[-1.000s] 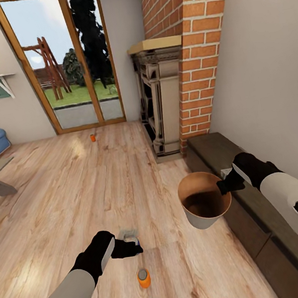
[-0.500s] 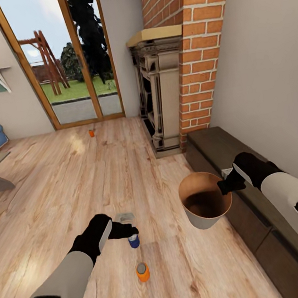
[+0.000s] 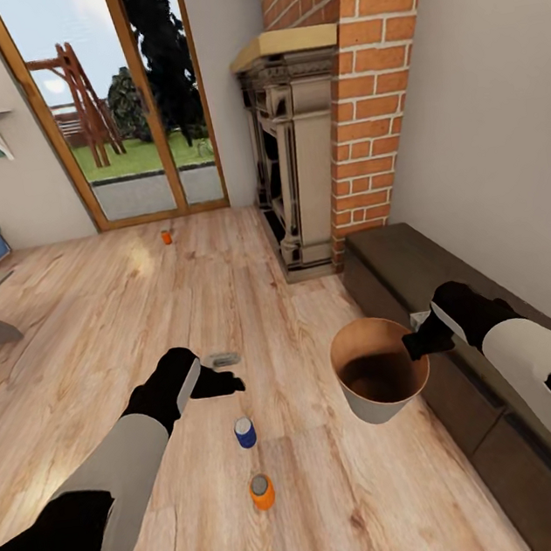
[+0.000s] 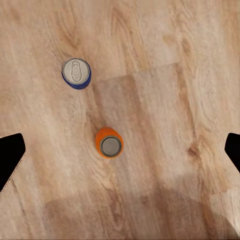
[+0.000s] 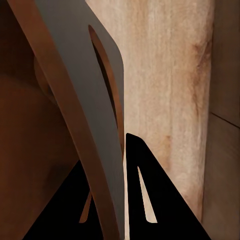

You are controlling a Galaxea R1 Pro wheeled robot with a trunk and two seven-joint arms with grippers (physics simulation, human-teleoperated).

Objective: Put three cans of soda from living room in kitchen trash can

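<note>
Hovering left of centre in the head view, the left gripper [image 3: 225,382] is spreading its jaws wide, gripping nothing. Three cans are standing on the wood floor [image 3: 99,337]: far can [image 3: 165,236] upper left by the glass doors [image 3: 122,104], blue-banded can [image 3: 244,432] and orange can [image 3: 262,491] lower centre. At right, the right gripper [image 3: 414,345] is pinching the bin [image 3: 379,379] by its rim.
</note>
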